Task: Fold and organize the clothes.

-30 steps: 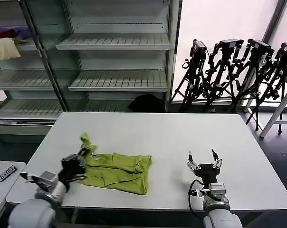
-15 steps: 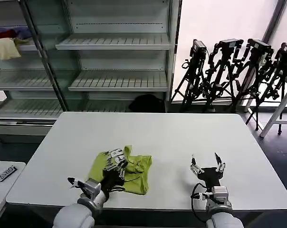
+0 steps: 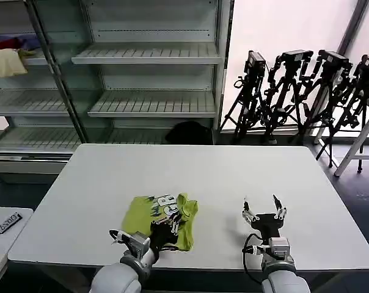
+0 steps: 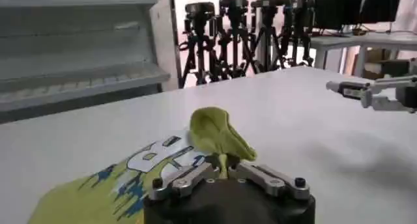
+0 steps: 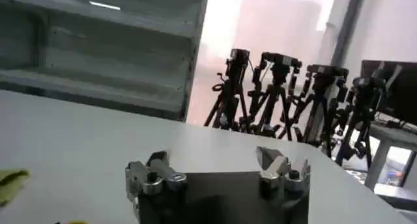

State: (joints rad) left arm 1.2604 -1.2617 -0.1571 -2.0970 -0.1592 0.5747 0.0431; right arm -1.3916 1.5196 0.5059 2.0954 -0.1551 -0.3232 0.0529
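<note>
Left gripper (image 4: 223, 168) pinches raised fold of soft lime yellow-green printed shirt (image 3: 153, 215) at white table (image 3: 203, 171) front; wrist view confirms grip. Shirt now folded over, print up. Right gripper (image 3: 262, 212) idle, fingers spread.

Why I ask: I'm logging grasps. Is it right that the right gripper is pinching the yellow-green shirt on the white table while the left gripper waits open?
Not quite: the arms are swapped. In the left wrist view, the left gripper pinches the yellow-green shirt on the white table; in the head view, the right gripper waits open.
</note>
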